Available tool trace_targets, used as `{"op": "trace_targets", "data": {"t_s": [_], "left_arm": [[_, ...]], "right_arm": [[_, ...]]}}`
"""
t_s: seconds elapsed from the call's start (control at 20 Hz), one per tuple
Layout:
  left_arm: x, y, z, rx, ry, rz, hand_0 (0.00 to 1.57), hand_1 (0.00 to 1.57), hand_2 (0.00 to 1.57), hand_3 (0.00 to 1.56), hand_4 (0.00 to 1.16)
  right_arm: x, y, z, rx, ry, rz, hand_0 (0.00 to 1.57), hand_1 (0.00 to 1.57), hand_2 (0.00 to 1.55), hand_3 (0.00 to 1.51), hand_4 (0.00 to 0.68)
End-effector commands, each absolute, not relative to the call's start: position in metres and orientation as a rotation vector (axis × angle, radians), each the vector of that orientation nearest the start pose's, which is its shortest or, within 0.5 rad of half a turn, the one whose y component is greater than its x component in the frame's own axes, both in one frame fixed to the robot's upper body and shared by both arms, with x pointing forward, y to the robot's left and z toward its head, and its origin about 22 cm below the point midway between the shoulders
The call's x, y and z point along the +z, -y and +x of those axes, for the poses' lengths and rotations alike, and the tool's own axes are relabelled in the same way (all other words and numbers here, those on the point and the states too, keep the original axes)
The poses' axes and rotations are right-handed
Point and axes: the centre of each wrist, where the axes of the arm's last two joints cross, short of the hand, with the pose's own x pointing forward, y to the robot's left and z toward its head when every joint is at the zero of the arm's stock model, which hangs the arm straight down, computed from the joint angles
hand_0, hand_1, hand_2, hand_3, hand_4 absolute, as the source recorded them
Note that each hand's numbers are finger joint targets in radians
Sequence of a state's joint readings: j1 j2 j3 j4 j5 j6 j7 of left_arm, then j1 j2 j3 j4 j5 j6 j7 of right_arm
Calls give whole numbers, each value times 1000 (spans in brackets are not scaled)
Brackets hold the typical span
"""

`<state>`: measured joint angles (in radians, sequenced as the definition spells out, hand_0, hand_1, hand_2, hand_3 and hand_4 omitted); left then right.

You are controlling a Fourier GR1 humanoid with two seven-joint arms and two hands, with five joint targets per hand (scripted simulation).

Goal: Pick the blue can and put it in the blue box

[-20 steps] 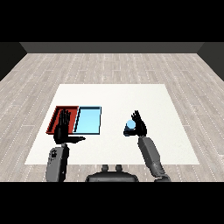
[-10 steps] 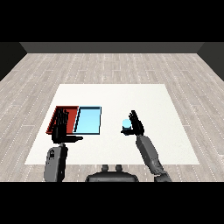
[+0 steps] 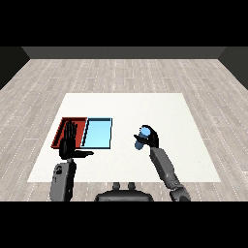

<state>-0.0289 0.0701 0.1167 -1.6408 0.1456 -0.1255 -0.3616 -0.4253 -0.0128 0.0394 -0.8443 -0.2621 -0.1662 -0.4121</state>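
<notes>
Head view: right hand (image 3: 152, 137) is curled around the upright blue can (image 3: 144, 136), well to the right of the blue tray (image 3: 98, 144); left hand (image 3: 69, 143), fingers straight, stands nearer that tray.

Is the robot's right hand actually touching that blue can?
Touching. The head view shows the right hand with its fingers curled round the blue can, whose top pokes out above them.
</notes>
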Motion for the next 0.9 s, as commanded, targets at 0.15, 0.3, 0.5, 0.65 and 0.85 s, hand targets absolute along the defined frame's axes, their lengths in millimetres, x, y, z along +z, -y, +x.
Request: {"op": "trace_targets", "data": {"t_s": [0.15, 0.3, 0.5, 0.65, 0.85], "left_arm": [[19, -277, 233, 21, 2040, -57, 0, 0, 0, 0, 0], [40, -274, 241, -2, 2022, -70, 0, 0, 0, 0, 0], [23, -244, 254, -50, 1990, -96, 0, 0, 0, 0, 0], [8, -241, 243, -64, 1988, -163, 0, 0, 0, 0, 0], [22, -216, 255, -132, 1902, -181, 0, 0, 0, 0, 0]], "right_arm": [[-66, 171, 321, -135, 1582, -34, 1497, 1497, 1484, 1443, 616], [-40, 170, 311, -96, 1623, -19, 1488, 1488, 1466, 1414, 637], [-9, 162, 332, -24, 1702, -44, 1426, 1426, 1450, 1400, 624], [11, 173, 340, 19, 1727, -55, 1458, 1458, 1455, 1401, 623], [37, 187, 320, 64, 1807, -93, 1440, 1440, 1449, 1394, 620]]}}
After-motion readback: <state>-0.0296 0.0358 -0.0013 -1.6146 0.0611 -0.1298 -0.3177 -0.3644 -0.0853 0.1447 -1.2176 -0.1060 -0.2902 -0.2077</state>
